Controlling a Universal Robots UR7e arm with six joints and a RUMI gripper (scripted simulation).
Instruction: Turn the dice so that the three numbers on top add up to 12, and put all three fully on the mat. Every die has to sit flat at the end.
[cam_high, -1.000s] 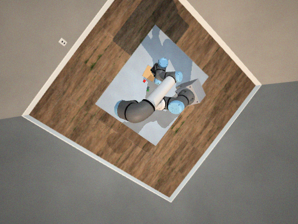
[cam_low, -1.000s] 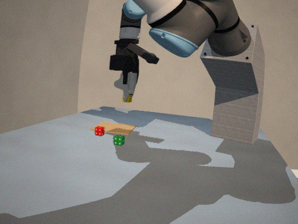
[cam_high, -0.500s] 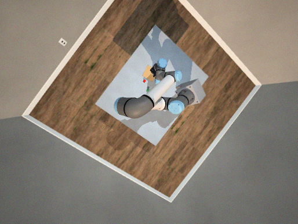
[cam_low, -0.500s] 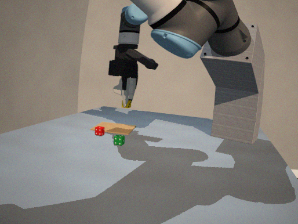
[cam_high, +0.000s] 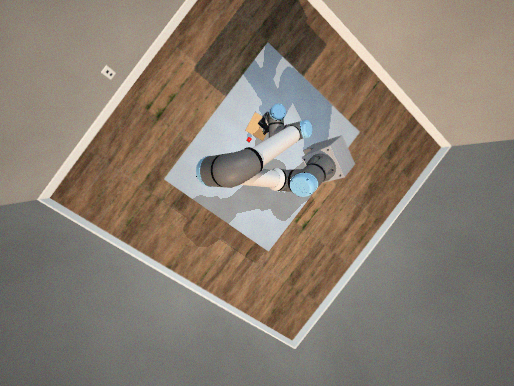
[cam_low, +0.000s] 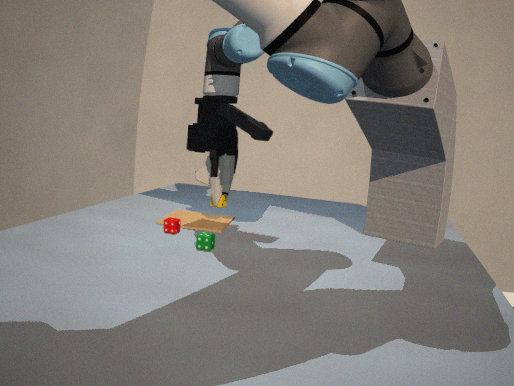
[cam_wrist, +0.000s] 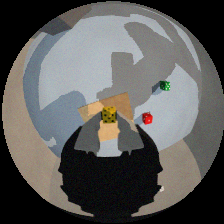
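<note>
My gripper is shut on the yellow die and holds it in the air above the tan mat. The fingers point down. The red die sits flat on the table just off the mat, with a gap between them. The green die sits flat on the table, farther from the mat than the red one; the arm hides it in the top view. The top numbers are too small to read surely.
The arm's grey base block stands on the pale table, to the right in the exterior view. The arm's links reach over the table, and their shadows fall across it and part of the mat.
</note>
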